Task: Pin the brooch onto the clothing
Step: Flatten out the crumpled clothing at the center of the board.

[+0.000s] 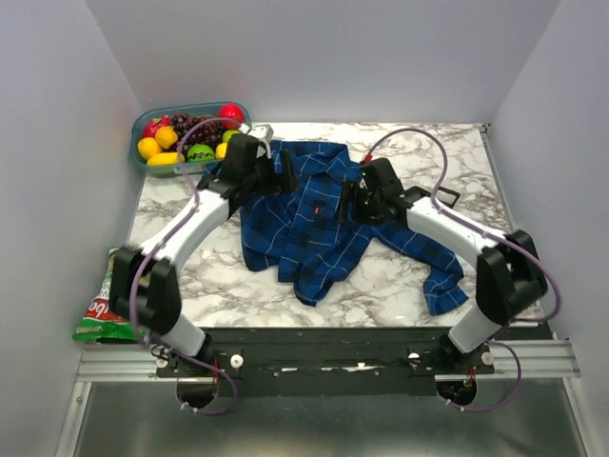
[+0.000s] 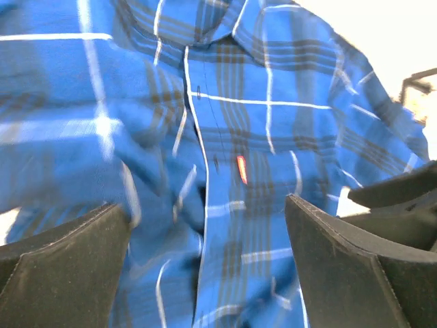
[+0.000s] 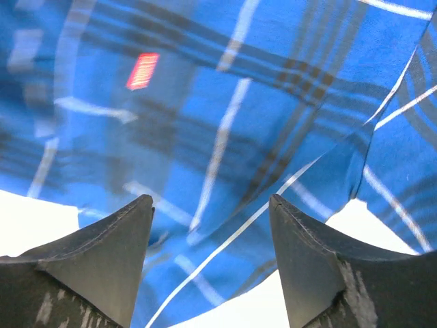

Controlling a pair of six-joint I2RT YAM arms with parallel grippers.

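Top view only: whole shirt (image 1: 314,233) rumpled across the middle of the table (image 1: 419,152), collar toward upper frame, one sleeve trailing to lower right. Fruit tub (image 1: 186,119) at upper left, snack bag (image 1: 103,314) at left edge. Shirt's fabric tab here a mere red speck at shirt centre, between the two grippers; axis unreadable.

Left wrist view: shirt's fabric tab near frame centre, on the shirt front just right of the button placket. Narrow red sliver, long axis near vertical, upper end leaning slightly left. On left gripper (image 2: 205,205), fingers spread wide, nothing between them, cloth beyond.

Right wrist view: shirt's fabric tab at upper left, blurred, long axis upright, top tipped right. On right gripper (image 3: 210,199), fingers likewise parted, holding nothing, over the shirt edge; white table along the bottom.
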